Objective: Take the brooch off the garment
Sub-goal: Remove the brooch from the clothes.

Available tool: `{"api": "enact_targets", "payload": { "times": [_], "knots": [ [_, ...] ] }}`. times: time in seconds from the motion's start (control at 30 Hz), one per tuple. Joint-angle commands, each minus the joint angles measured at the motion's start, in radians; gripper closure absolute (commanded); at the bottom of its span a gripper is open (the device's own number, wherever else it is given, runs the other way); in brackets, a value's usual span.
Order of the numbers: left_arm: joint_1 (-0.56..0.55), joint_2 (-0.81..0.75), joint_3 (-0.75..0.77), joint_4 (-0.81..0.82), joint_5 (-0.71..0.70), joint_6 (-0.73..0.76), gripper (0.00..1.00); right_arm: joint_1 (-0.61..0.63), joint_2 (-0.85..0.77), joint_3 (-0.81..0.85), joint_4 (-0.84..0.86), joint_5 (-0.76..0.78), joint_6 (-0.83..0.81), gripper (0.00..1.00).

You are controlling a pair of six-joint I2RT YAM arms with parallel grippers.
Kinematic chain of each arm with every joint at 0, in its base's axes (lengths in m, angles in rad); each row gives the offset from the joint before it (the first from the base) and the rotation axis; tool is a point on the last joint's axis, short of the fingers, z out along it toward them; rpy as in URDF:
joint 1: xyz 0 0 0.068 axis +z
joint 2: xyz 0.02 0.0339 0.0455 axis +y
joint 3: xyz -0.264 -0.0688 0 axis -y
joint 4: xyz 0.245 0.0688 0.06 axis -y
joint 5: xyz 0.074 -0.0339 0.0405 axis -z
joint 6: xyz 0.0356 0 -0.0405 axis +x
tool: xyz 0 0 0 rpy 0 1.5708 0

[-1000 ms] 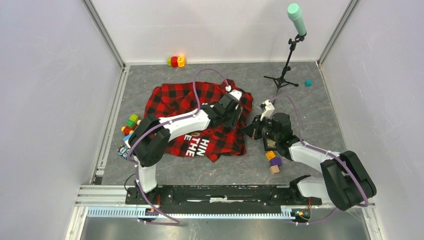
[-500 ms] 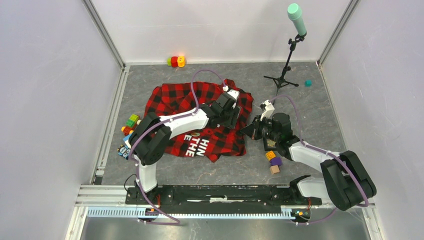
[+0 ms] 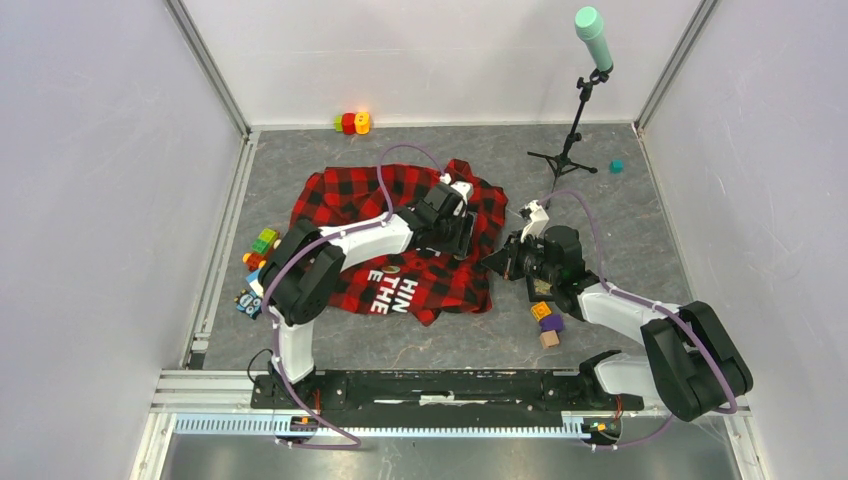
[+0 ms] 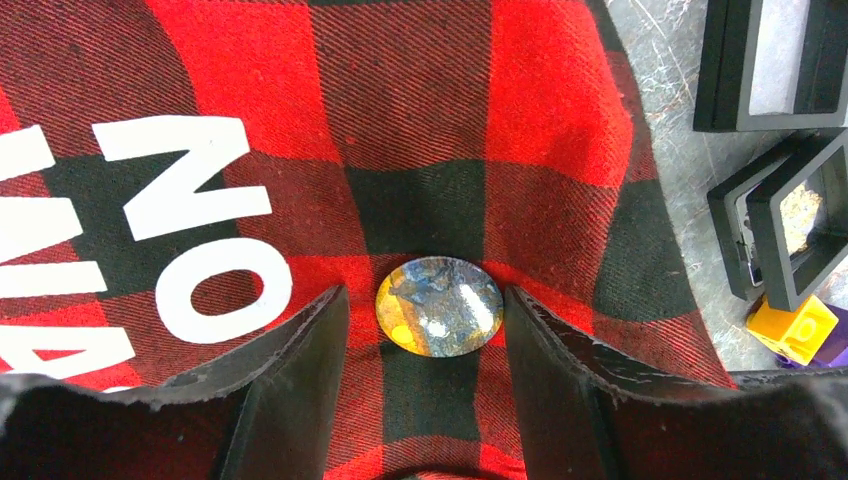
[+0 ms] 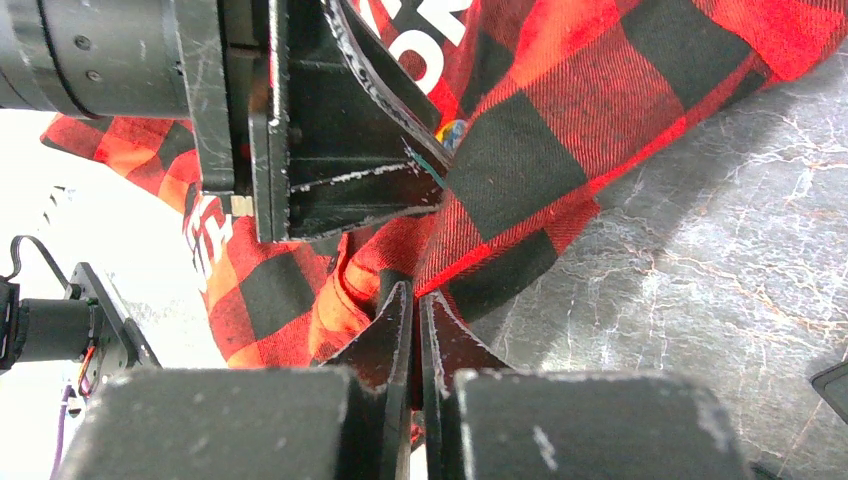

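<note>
Light: bright, even, from overhead; walls (image 3: 90,200) wash out pale.
Glare: soft white sheen on the brooch (image 4: 440,305) between the left jaws.
Shadow: dark band on the table (image 5: 700,250) under the shirt (image 5: 560,130) edge, ahead of the right jaws.
Focus: left fingers (image 4: 290,400) slightly soft; weave beyond crisp.
Blowout: pure white left of right jaws.

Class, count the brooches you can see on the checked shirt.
1. An oval blue-and-gold brooch lies on the shirt, between the left gripper's fingers. More may be hidden in the shirt's folds.
</note>
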Motion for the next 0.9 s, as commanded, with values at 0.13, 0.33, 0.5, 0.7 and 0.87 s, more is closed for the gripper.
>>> {"api": "enact_targets", "payload": {
  "times": [0.13,0.33,0.5,0.7,0.87],
  "knots": [
    [-0.001,0.037,0.02,-0.008,0.035,-0.042,0.4,-0.003,-0.019,-0.007,0.043,-0.023,0.01,0.97],
    [-0.007,0.041,0.027,-0.007,0.069,-0.04,0.4,-0.004,-0.013,-0.01,0.043,-0.019,0.008,0.97],
    [-0.012,0.037,0.037,-0.062,0.046,-0.035,0.43,-0.003,-0.01,-0.013,0.048,-0.02,0.01,0.97],
    [-0.012,0.007,0.035,-0.072,0.026,-0.023,0.5,-0.002,-0.008,-0.012,0.051,-0.02,0.012,0.97],
    [0.017,-0.067,0.035,-0.068,0.057,0.005,0.57,-0.003,-0.02,-0.017,0.033,-0.008,-0.003,0.88]
  ]
}}
